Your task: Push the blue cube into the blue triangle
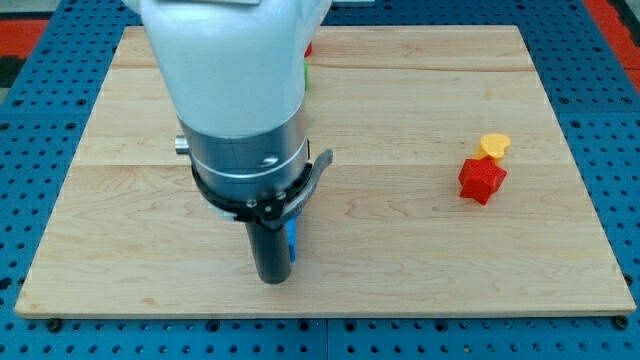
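Rod with no jaws, my tip (272, 280) touching a blue block (292, 240) at its right, mostly hidden, shape unclear, on wooden board (400, 250).

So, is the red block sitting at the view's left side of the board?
No, the red block sits at the view's right, touching the yellow block just above it.

A pale wooden counter (400, 250), built of long planks with grain running left to right, fills most of the view. Around it lies a blue perforated base (610, 130) dotted with regular holes. Red strips show at the view's top corners. Light is even.
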Controlling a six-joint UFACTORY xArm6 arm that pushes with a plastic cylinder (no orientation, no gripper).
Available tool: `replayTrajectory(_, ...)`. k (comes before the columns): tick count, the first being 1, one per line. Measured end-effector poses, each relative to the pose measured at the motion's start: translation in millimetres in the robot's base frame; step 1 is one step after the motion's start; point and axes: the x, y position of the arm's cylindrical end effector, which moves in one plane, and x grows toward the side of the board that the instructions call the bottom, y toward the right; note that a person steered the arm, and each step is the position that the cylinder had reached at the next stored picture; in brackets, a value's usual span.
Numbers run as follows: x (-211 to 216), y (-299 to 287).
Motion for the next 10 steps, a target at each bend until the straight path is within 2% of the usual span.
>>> replayTrajectory(4, -56, 1)
replayTrajectory(6, -81, 20)
replayTrajectory(7, -77, 38)
replayTrajectory(9, -60, -2)
replayTrajectory(10, -70, 66)
